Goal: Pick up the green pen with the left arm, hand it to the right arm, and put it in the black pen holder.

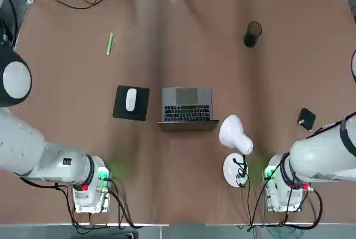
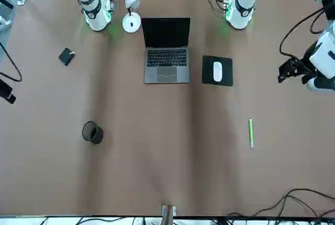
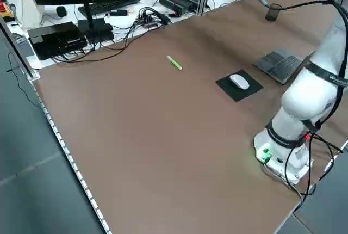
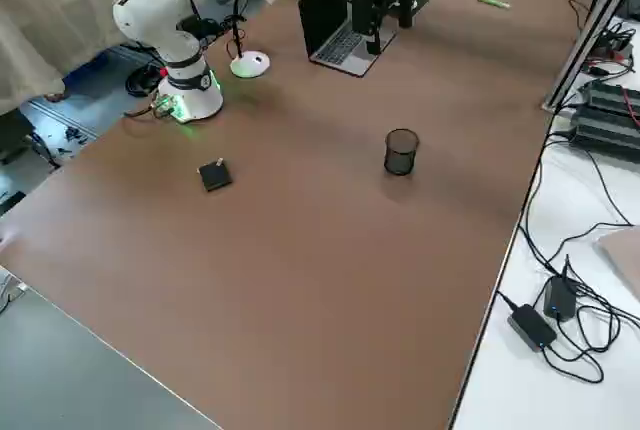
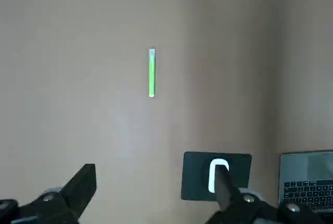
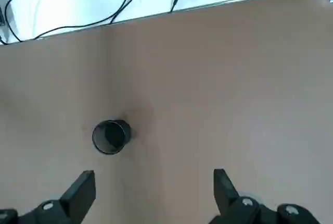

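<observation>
Surface: a broad brown tabletop (image 1: 183, 194), faintly creased, with black cables (image 1: 83, 3) bunched along its far edge.
Green pen: the green pen (image 1: 110, 43) lies flat on the tabletop in the far left part, beyond the mouse pad, its length running roughly away from the robot.
Black pen holder: the black pen holder (image 1: 252, 34) stands upright, mouth up, in the far right part, well apart from the pen.
Left gripper: the left gripper (image 5: 156, 169) hangs above the left side of the tabletop; its fingers are wide open, with nothing between them, and the pen lies below, clear of both.
Right gripper: the right gripper (image 6: 155, 173) hangs over the right side; its fingers are wide open too and hold nothing. The front view catches only a bit of it at the border, so its exact height is hard to judge.
Middle: an open laptop (image 1: 187, 105), and to its left a white mouse (image 1: 130, 99) on a black mouse pad (image 1: 122, 111).
Near right: a white lamp (image 1: 235, 134) between the laptop and the right arm's base, and a small black square object (image 1: 306, 119) beyond that base.
</observation>
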Action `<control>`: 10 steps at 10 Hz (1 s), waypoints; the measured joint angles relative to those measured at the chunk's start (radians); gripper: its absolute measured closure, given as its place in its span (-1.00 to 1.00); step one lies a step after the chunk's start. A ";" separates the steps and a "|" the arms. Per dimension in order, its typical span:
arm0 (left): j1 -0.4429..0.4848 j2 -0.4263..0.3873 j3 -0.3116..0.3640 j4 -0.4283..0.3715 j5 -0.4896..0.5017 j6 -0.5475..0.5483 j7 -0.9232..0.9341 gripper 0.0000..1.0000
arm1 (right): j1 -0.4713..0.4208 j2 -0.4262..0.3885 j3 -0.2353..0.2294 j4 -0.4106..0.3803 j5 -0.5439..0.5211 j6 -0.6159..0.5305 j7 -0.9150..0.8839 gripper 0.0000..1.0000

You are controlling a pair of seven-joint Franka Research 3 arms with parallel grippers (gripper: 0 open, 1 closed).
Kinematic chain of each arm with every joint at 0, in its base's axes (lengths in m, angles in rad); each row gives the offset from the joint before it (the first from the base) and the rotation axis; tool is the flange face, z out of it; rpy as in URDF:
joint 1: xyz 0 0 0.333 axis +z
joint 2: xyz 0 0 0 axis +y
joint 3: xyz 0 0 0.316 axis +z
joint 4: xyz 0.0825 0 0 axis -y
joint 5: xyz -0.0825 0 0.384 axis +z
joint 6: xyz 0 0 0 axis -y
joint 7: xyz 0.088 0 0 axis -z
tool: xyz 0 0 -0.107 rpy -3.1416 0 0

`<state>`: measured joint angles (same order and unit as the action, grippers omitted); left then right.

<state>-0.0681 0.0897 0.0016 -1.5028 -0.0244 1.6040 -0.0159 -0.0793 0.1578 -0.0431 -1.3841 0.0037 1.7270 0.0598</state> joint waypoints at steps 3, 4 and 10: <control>0.000 0.002 -0.001 0.000 0.000 0.000 0.004 -1.00 | -0.003 0.000 -0.001 0.000 0.000 0.000 0.000 -1.00; 0.000 0.007 0.000 0.000 0.000 0.000 0.028 -1.00 | -0.004 0.000 -0.002 0.000 0.000 0.000 0.000 -1.00; 0.067 0.162 0.007 -0.149 -0.016 0.285 0.100 -0.97 | -0.004 0.000 -0.002 0.002 0.000 0.000 0.000 -1.00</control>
<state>-0.0011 0.2521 0.0088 -1.6513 -0.0403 1.8886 0.0838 -0.0832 0.1578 -0.0447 -1.3823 0.0037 1.7271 0.0598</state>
